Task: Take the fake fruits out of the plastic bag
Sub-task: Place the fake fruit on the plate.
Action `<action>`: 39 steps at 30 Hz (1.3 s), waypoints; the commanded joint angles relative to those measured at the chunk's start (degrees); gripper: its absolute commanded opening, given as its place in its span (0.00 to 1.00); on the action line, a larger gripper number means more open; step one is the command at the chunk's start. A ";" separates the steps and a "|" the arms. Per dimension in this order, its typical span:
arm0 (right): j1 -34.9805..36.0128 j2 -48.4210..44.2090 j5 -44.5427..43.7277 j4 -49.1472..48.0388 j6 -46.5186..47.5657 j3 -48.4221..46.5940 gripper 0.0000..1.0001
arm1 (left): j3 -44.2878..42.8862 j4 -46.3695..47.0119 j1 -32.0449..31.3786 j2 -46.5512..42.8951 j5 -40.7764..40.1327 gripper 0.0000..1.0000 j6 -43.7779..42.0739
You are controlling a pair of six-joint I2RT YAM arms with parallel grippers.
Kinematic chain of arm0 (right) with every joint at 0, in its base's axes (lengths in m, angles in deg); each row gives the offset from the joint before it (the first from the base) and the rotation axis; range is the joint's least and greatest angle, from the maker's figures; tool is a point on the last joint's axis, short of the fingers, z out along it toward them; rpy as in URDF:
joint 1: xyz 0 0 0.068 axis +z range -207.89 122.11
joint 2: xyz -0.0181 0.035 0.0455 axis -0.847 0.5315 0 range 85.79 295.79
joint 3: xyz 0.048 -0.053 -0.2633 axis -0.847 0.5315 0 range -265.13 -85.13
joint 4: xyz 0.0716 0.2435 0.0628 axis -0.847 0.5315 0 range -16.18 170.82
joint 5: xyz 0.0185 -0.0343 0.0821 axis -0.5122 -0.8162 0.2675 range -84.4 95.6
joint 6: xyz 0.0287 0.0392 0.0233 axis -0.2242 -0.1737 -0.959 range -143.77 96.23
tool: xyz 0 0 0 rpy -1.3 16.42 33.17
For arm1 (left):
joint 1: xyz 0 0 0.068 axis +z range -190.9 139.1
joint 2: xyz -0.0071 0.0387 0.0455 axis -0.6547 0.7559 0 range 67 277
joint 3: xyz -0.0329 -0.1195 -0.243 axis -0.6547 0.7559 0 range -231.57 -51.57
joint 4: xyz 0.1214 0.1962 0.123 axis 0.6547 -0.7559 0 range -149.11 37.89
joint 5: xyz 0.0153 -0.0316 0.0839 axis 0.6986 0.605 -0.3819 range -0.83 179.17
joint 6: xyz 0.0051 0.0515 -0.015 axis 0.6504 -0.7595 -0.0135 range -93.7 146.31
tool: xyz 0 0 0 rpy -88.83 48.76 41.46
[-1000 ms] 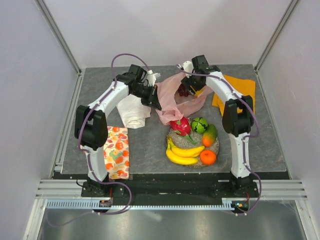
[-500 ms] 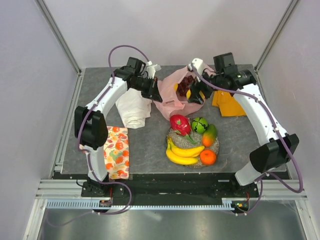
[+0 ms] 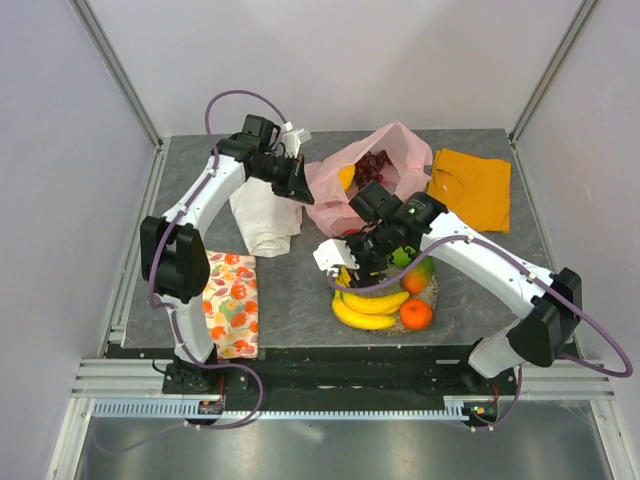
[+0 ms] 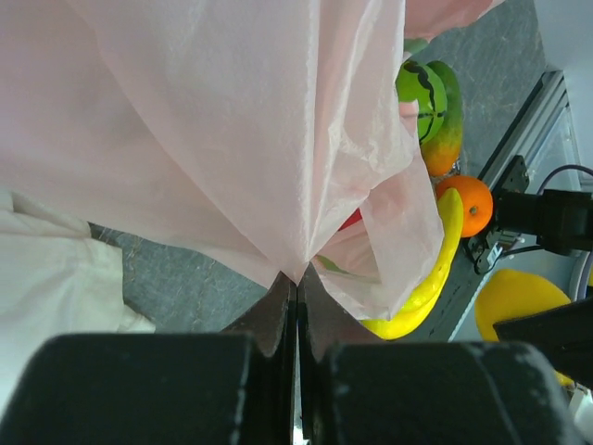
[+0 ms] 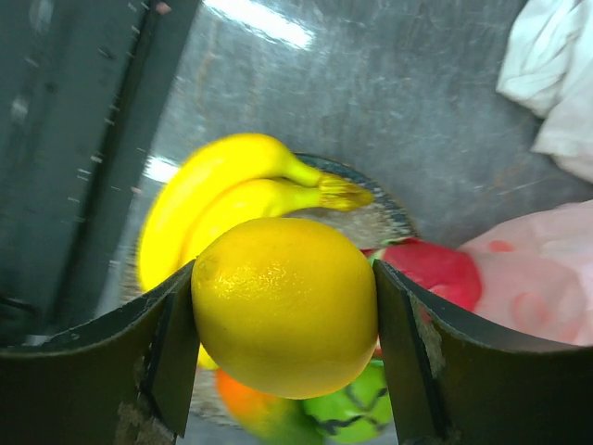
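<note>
Overhead: found the plastic bag (image 3: pixel 400 145) slumped at 12 o'clock on the desk (image 3: pixel 295 290), mouth gaping open, showing dark purple grapes (image 3: pixel 375 165) inside plus a yellow-orange fruit (image 3: pixel 346 178) at their 8 o'clock, kind unclear. Logged the left tool (image 4: pixel 296 283) at the bag's 9 o'clock edge. Wrist view confirms jaws pressed fully together, pinching a gathered fold of pink film. Logged the right tool (image 5: pixel 285 320) above the 10 o'clock rim of the silver dish (image 3: pixel 432 292), parted by one fruit's width, gripping a yellow fruit (image 5: pixel 278 278) on both flanks, out of the bag, hanging over the dish contents. Counted in the dish: banana bunch (image 3: pixel 370 308) at 7 o'clock; orange (image 3: pixel 416 314) at 5 o'clock, touching the bananas; red-green mango (image 3: pixel 418 277) at 2 o'clock; green round fruit (image 4: pixel 422 88) at 12 o'clock, largely hidden overhead beneath the right arm; pink dragon fruit (image 5: pixel 431 269) at 11 o'clock, just beside the bag's lower film, contact not judged. Also noted a white cloth (image 3: pixel 265 215) at the bag's 8 o'clock, an orange cloth (image 3: pixel 472 187) at its 3 o'clock, close against the film, and a fruit-patterned cloth (image 3: pixel 232 303) at 8 o'clock on the desk, well apart from the dish.
</note>
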 commanded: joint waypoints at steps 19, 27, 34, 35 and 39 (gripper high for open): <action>0.36 -6.94 -6.32 -14.16 56.50 22.77 0.84 | 6.52 -1.98 1.80 -9.64 -4.23 0.02 -6.51; -3.50 -9.48 -9.49 -14.61 58.61 21.63 0.98 | 6.35 -1.27 2.24 -8.94 -2.03 0.02 -5.28; -7.99 -4.59 -13.80 -18.20 30.05 10.40 0.98 | 4.68 -0.39 2.33 -8.59 -0.19 0.01 -4.14; -8.60 -3.26 -14.24 -18.65 24.56 5.94 0.98 | 4.51 -0.31 2.33 -8.59 -0.01 0.01 -3.96; -13.68 3.60 -13.28 -19.35 2.57 -6.91 0.98 | 3.19 -0.30 2.95 -7.89 2.54 0.02 -3.09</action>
